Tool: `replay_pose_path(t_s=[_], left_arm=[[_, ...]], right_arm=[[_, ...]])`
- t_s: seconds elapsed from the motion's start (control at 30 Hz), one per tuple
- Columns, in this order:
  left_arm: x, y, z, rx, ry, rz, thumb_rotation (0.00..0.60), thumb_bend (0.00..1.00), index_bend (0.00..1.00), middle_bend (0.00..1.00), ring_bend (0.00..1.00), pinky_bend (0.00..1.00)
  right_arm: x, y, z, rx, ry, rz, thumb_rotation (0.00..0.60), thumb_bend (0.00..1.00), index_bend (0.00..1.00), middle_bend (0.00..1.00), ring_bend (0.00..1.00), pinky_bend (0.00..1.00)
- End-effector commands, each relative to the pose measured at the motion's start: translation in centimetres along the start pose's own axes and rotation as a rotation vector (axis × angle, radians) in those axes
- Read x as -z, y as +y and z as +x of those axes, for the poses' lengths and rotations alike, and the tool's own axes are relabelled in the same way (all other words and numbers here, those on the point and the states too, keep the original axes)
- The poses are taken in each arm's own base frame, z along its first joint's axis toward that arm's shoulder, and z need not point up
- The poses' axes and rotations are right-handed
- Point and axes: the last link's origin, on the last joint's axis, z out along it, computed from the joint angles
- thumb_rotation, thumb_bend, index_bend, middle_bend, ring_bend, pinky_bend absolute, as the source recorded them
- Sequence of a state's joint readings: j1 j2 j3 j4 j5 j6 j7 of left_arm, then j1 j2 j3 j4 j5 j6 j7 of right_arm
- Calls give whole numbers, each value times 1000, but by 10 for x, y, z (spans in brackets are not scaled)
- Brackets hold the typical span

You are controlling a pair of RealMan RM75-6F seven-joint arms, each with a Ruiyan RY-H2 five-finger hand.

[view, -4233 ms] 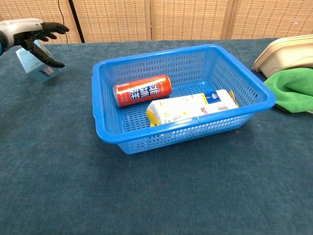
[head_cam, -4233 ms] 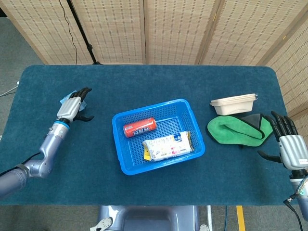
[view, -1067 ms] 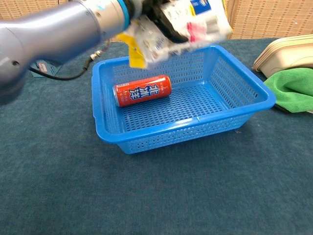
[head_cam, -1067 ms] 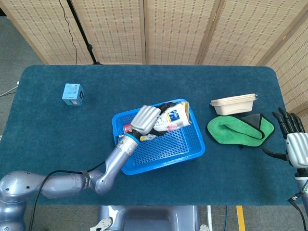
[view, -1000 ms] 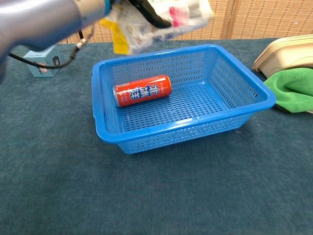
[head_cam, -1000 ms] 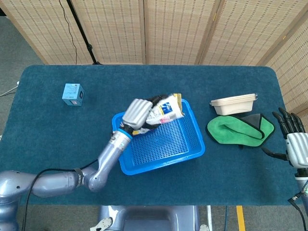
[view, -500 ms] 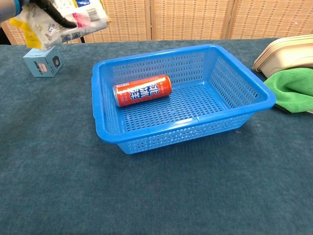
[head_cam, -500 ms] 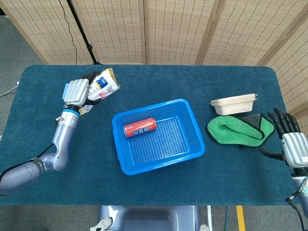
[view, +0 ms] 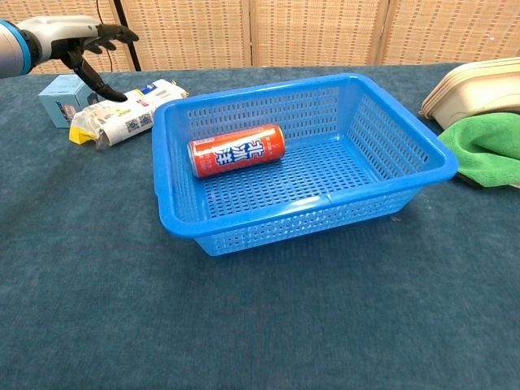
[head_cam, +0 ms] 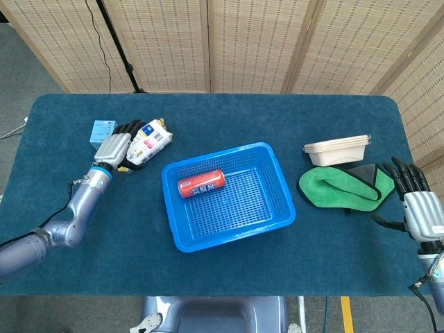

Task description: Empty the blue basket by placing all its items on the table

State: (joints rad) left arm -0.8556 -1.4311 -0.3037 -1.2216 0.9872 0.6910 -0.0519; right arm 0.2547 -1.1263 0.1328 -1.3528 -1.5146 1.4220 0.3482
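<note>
Carpeted dark teal table surface (view: 268, 325) fills the near part of the chest view, bare from the front edge up to the blue perforated plastic basket (view: 404, 191). Inside the basket a red drink can (view: 236, 150) lies on its side against the far left part of the floor, with the remaining floor uncovered. Just left of the basket, on the table, rests a white crinkled snack packet with a yellow end (view: 122, 114), a clear gap away from the basket's corner. Above the packet hangs the left hand (view: 77, 41), fingers spread and gripping nothing. Behind the packet sits a small light blue cardboard box (view: 62, 99). Only the head view shows the right hand (head_cam: 418, 205), near the table's right edge, fingers spread and empty. Between that hand and the basket lies a crumpled green cloth (head_cam: 343, 186), and beyond it a stack of cream shallow trays (head_cam: 337, 148). Wide open table stretches behind the basket to the far edge.
</note>
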Motion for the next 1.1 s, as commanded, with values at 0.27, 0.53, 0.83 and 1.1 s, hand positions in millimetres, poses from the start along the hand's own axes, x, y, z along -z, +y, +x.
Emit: replay_pose_path(t_s=[0.27, 0.53, 0.83, 1.1], left_arm=[[63, 98, -22, 41, -64, -361, 600, 195, 0, 0, 0, 0], [56, 118, -70, -15, -199, -325, 600, 195, 0, 0, 0, 0], [37, 132, -103, -26, -218, -266, 600, 196, 0, 0, 0, 1], [25, 131, -115, 5, -232, -213, 600, 196, 0, 0, 0, 1]], right_arm=[[0, 3, 5, -10, 13, -7, 600, 0, 0, 0, 0, 0], [1, 4, 5, -13, 11, -8, 600, 0, 0, 0, 0, 0], [1, 6, 6, -15, 13, -13, 600, 0, 0, 0, 0, 0], [1, 6, 7, -13, 14, -13, 600, 0, 0, 0, 0, 0]])
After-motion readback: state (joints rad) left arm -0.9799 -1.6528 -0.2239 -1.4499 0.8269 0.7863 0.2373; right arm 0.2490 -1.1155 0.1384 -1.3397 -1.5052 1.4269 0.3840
